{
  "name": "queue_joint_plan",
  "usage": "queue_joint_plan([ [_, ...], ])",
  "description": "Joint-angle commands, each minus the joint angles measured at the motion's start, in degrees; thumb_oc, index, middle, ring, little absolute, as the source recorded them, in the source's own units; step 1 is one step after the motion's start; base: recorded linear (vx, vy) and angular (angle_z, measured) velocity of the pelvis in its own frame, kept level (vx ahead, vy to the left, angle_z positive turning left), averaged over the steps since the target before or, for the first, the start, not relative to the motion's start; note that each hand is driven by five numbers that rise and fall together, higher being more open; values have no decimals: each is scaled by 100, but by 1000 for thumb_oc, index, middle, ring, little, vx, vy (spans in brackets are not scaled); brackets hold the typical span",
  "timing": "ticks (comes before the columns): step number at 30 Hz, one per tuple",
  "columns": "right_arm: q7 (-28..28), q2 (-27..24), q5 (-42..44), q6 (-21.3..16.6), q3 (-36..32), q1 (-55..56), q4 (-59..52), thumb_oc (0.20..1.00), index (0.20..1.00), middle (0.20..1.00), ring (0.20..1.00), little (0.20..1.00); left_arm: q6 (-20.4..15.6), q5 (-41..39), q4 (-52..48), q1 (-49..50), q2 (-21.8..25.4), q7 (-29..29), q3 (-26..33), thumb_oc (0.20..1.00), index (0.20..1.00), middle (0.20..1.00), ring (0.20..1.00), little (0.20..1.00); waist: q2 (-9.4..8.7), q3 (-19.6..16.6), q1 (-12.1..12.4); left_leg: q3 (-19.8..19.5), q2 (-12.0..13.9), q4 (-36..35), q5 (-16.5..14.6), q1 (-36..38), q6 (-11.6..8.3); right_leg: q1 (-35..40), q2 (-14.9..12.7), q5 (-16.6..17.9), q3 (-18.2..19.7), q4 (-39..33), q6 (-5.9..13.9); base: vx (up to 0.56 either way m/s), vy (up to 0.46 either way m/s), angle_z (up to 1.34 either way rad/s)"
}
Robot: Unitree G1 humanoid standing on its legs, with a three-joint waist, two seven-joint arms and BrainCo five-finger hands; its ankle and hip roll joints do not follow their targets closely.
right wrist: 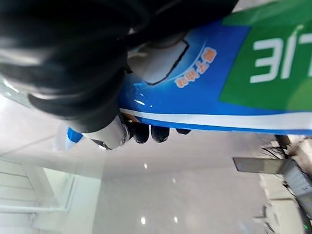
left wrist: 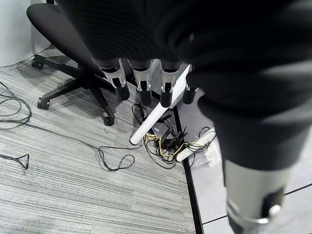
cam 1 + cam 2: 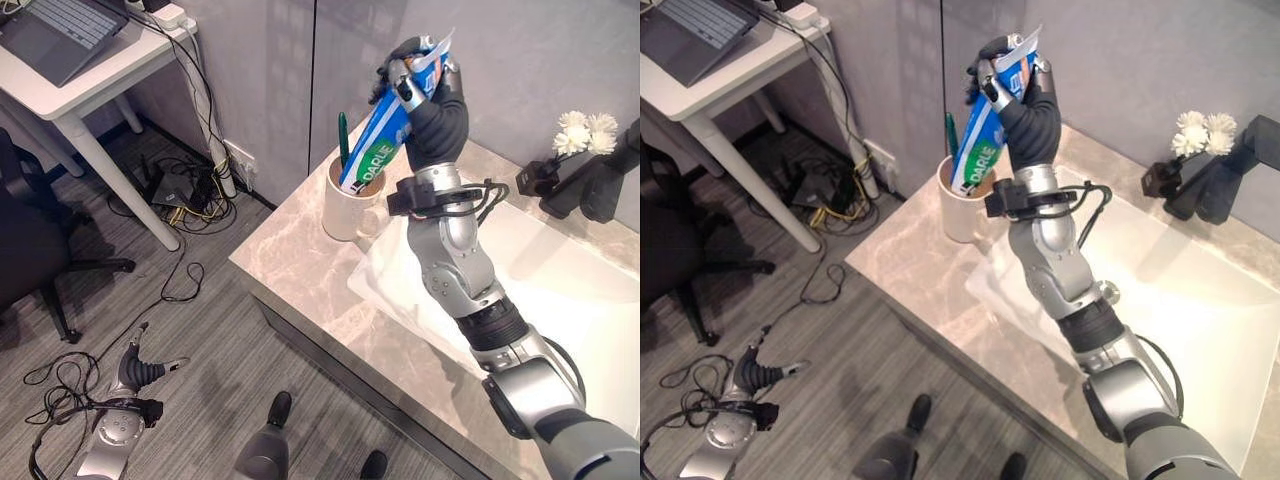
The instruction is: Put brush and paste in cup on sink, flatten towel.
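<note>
The right hand (image 3: 428,85) has its fingers curled round the upper end of the blue-and-green toothpaste tube (image 3: 385,135), holding it tilted with its lower end at the mouth of the cream mug (image 3: 348,205). A green toothbrush (image 3: 342,138) already stands upright in that mug. To finish well, the tube should probably be steadied closer to upright and lowered until its bottom end sits inside the rim before the fingers let go; released at this slant, it may tip the mug or slide out over the edge. The mug stands near the corner of a marbled beige countertop (image 3: 300,265), just beside the white sink basin (image 3: 570,300). The left hand (image 3: 140,372) hangs low over grey carpet with its fingers relaxed and holding nothing. A white desk (image 3: 75,95) with a laptop (image 3: 60,35), a black office chair (image 3: 30,250) and white flowers (image 3: 585,130) surround the sink
</note>
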Motion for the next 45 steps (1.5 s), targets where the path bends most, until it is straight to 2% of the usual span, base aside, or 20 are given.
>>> queue_joint_plan([
  [1, 129, -466, -298, -194, -1, -258, -541, 1000, 1000, 1000, 1000, 1000, -225, 120, -86, -12, 263, 248, -90, 1000, 1000, 1000, 1000, 1000, -41, -172, 121, -324, -122, -278, 460, -339, 131, 649, -485, 1837, -235, 518, 478, 0, 0, 0],
  [8, 16, -460, -441, -239, -116, -242, -608, 1000, 1000, 1000, 1000, 1000, -338, 0, -581, 122, 390, 292, 118, 1000, 1000, 1000, 1000, 1000, 1, -215, 145, -298, -84, -278, 430, -258, 105, 698, -497, 1870, -264, 513, 503, 0, 0, 0],
  [13, -97, -349, -581, -263, -435, -217, -749, 1000, 1000, 1000, 1000, 1000, -531, -525, -1625, 448, 575, 145, 666, 1000, 1000, 1000, 1000, 1000, 88, -334, 218, -167, 11, -278, 388, -126, 63, 796, -481, 1906, -347, 349, 525, 4, -12, -9],
  [19, -205, -142, -609, -266, -562, -295, -814, 1000, 1000, 1000, 1000, 1000, -584, -710, -2026, 262, 581, 248, 872, 1000, 1000, 1000, 1000, 1000, 82, -487, 167, -70, 70, -278, 321, 23, 54, 881, -451, 1843, -303, 189, 523, 5, 2, -7],
  [24, -414, -288, -1051, -299, -935, -251, -1130, 1000, 1000, 1000, 1000, 1000, -725, -944, -2549, 162, 574, 204, 1074, 1000, 1000, 1000, 1000, 1000, 62, -587, 41, -33, 106, -278, 264, 122, 61, 907, -424, 1953, -222, 154, 525, 4, 6, -1],
  [25, -599, -929, -1773, -210, -1447, 51, -1463, 1000, 1000, 1000, 1000, 1000, -890, -1451, -2920, 215, 476, 17, 1380, 1000, 1000, 1000, 1000, 1000, 68, -641, -117, -4, 137, -278, 179, 230, 67, 943, -402, 2094, -140, 156, 525, 8, 34, -5],
  [26, -603, -931, -1779, -200, -1456, 66, -1482, 1000, 1000, 1000, 1000, 1000, -883, -1460, -2933, 220, 478, 7, 1381, 865, 865, 865, 865, 865, 63, -648, -111, -1, 130, -278, 212, 208, 76, 920, -409, 2119, -134, 153, 525, 18, 39, -5],
  [28, -806, -1556, -2254, -218, -2157, 596, -1624, 1000, 1000, 1000, 1000, 1000, -1020, -1966, -3247, 291, 341, -258, 1605, 802, 802, 802, 802, 802, 90, -687, -303, 29, 141, -278, 128, 287, 89, 932, -406, 2267, -80, 187, 525, 12, 45, -20],
  [29, -924, -1788, -2472, -218, -2564, 937, -1542, 1000, 1000, 1000, 1000, 1000, -1045, -2124, -3433, 344, 285, -398, 1680, 824, 824, 824, 824, 824, 99, -731, -388, 38, 138, -278, 103, 311, 104, 930, -406, 2353, -48, 195, 525, 27, 92, -28],
  [30, -1201, -2156, -2772, -190, -3408, 1697, -1349, 1000, 1000, 1000, 1000, 1000, -1113, -2371, -3729, 421, 197, -646, 1845, 834, 834, 834, 834, 834, 124, -782, -568, 46, 130, -278, 43, 370, 133, 929, -427, 2524, 16, 228, 525, 10, 83, -17],
  [31, -1200, -2150, -2773, -188, -3463, 1766, -1384, 1000, 1000, 1000, 1000, 1000, -1106, -2384, -3742, 421, 217, -658, 1820, 827, 827, 827, 827, 827, 103, -799, -536, 50, 118, -278, 85, 342, 144, 901, -438, 2555, 23, 223, 525, 27, 97, 0],
  [33, -1734, -2493, -3627, 54, -4703, 3029, -870, 1000, 1000, 1000, 1000, 1000, -1123, -2718, -4036, 543, 217, -1038, 2007, 787, 787, 787, 787, 787, 185, -883, -803, 81, 60, -278, -9, 423, 205, 859, -492, 2806, 153, 282, 525, 23, 148, -16],
  [35, -2058, -2793, -3846, 233, -5191, 3552, -68, 1000, 1000, 1000, 1000, 1000, -1151, -2864, -4130, 598, 304, -1236, 2003, 718, 718, 718, 718, 718, 230, -892, -942, 124, 30, -278, -52, 480, 248, 771, -534, 2863, 220, 402, 525, 10, 163, -30],
  [37, -2305, -2964, -3901, 421, -5472, 3910, 796, 1000, 1000, 1000, 1000, 1000, -1169, -2949, -4308, 667, 447, -1393, 2081, 633, 633, 633, 633, 633, 311, -849, -993, 251, 17, -278, -100, 555, 285, 634, -635, 2861, 25, 572, 525, -4, 193, -49],
  [38, -2461, -2921, -3973, 595, -5556, 4082, 1218, 1000, 1000, 1000, 1000, 1000, -1169, -2961, -4378, 729, 477, -1424, 2116, 608, 608, 608, 608, 608, 364, -786, -995, 371, 58, -278, -185, 648, 281, 570, -665, 2756, -256, 653, 525, -24, 273, -70],
  [39, -2564, -2816, -3817, 718, -5711, 4299, 2024, 1000, 1000, 1000, 1000, 1000, -1157, -2900, -4375, 823, 556, -1439, 2197, 586, 586, 586, 586, 586, 436, -640, -1017, 554, 88, -278, -204, 749, 309, 477, -547, 2273, -637, 865, 525, -30, 206, -65],
  [40, -2565, -2835, -3799, 688, -5712, 4294, 2068, 1000, 1000, 1000, 1000, 1000, -1158, -2896, -4373, 810, 562, -1432, 2184, 583, 583, 583, 583, 583, 428, -625, -1014, 551, 78, -278, -177, 748, 312, 467, -563, 2256, -641, 901, 525, -14, 234, -66],
  [42, -2338, -2636, -3414, 688, -5810, 4676, 2930, 1000, 1000, 1000, 1000, 1000, -1103, -3026, -4174, 806, 558, -1523, 2167, 561, 561, 561, 561, 561, 536, -510, -1239, 565, 90, -278, -153, 866, 365, 171, 140, 1139, -182, 1102, 256, 32, 189, -59],
  [43, -2082, -2570, -2972, 692, -5765, 4767, 3538, 1000, 1000, 1000, 1000, 1000, -1049, -3101, -4026, 776, 558, -1566, 2146, 533, 533, 533, 533, 533, 526, -480, -1276, 664, 98, -278, -170, 920, 364, 60, 403, 829, -198, 1110, 185, 15, 148, -29],
  [45, -1803, -2747, -2444, 709, -5421, 4640, 4860, 1000, 1000, 1000, 1000, 1000, -979, -3116, -3894, 708, 630, -1600, 2019, 489, 489, 489, 489, 489, 521, -413, -1217, 852, 96, -278, -153, 1003, 331, 21, 610, 573, -440, 1012, 19, 5, 75, -18],
])
